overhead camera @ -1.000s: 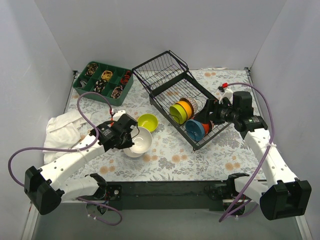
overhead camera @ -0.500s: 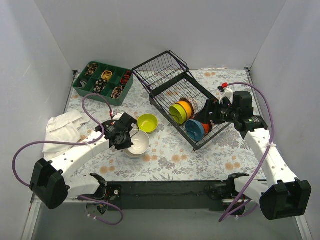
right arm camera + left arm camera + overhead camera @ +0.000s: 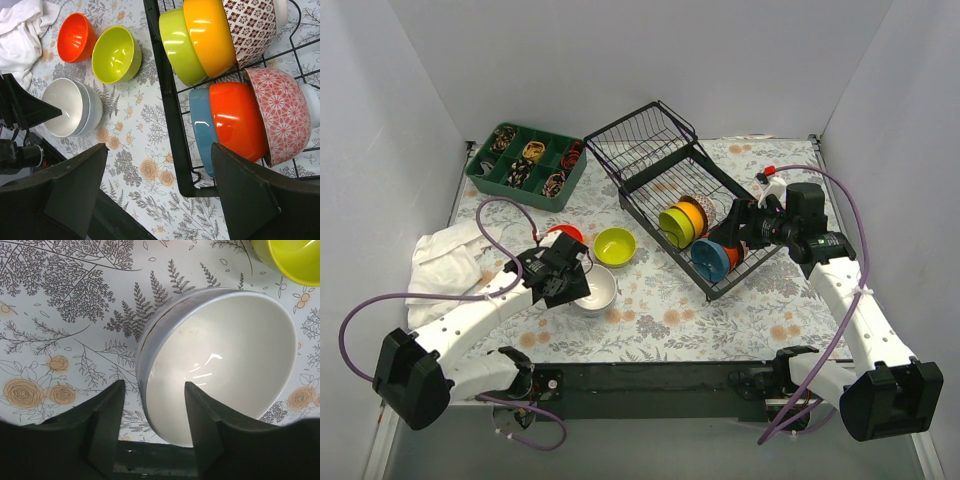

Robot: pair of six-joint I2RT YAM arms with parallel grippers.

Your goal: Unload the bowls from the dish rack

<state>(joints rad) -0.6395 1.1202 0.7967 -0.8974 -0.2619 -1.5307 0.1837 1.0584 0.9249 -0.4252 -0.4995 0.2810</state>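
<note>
The black wire dish rack holds bowls on edge: a green one, an orange one, a blue one and a red-orange one, with patterned bowls behind them. A white bowl rests on the floral table, nested in a grey one. My left gripper is open astride the white bowl's near rim, one finger inside and one outside. My right gripper is wide open and empty at the rack's near corner, just off the blue bowl.
A yellow-green bowl and a red bowl sit on the table just beyond the white one. A green compartment tray of small items stands at the back left. A white cloth lies at the left edge.
My left gripper's jaws have opened and let go of the white bowl's rim. The left wrist has moved down and turned slightly, uncovering the red bowl. The right arm has not moved.
</note>
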